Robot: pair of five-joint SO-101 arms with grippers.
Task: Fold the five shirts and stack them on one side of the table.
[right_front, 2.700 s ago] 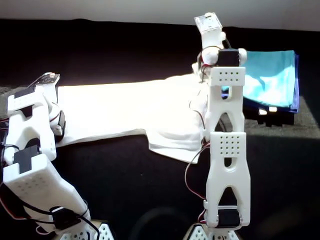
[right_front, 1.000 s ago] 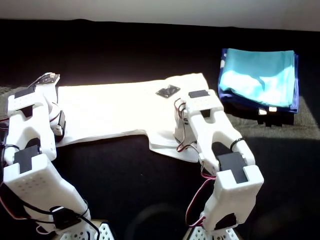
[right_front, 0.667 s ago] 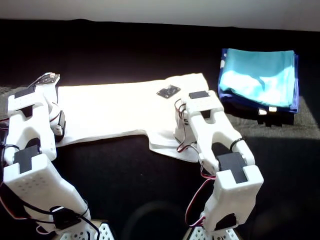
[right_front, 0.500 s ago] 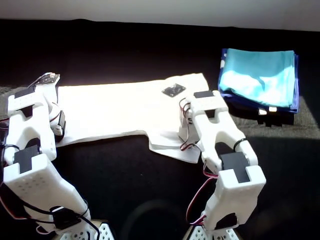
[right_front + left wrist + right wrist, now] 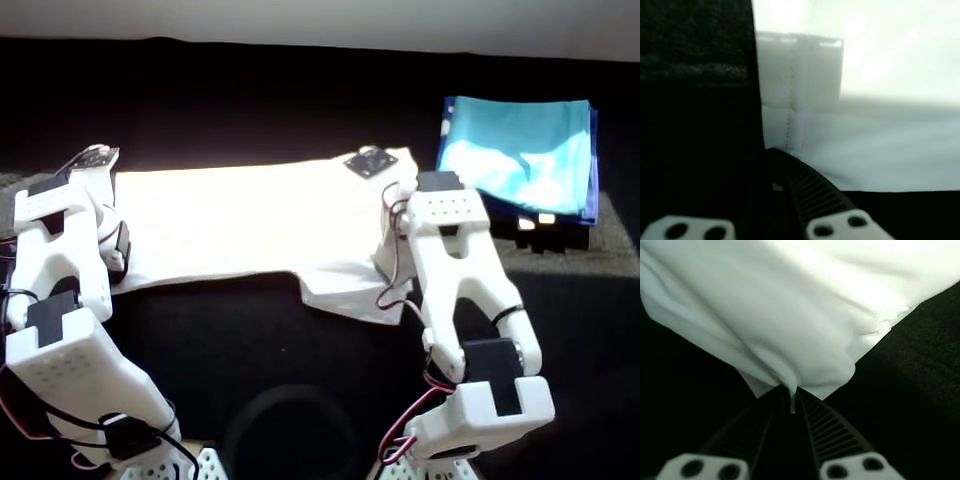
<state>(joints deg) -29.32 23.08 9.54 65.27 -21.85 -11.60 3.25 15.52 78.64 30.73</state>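
Observation:
A white shirt point(image 5: 250, 215) lies spread across the middle of the black table point(image 5: 250, 100). At its right end stands my right arm point(image 5: 450, 235). In the right wrist view my right gripper point(image 5: 792, 399) is shut on a bunched corner of the white shirt point(image 5: 790, 315), which hangs in folds over the dark table. My left arm point(image 5: 60, 240) stands at the shirt's left end. In the left wrist view my left gripper point(image 5: 771, 151) is shut at the shirt's hemmed edge point(image 5: 800, 100), with one ribbed finger point(image 5: 812, 195) showing and the other in shadow.
A stack of folded shirts point(image 5: 520, 155), turquoise on top with dark blue and black beneath, sits at the far right of the table. A pale wall edge runs along the back. Bare black cloth lies in front of the white shirt between the two arm bases.
My right arm first drew back from a long reach beside the stack. It has since swung right and away with the shirt's corner, shifting the shirt's right end. The left arm kept still.

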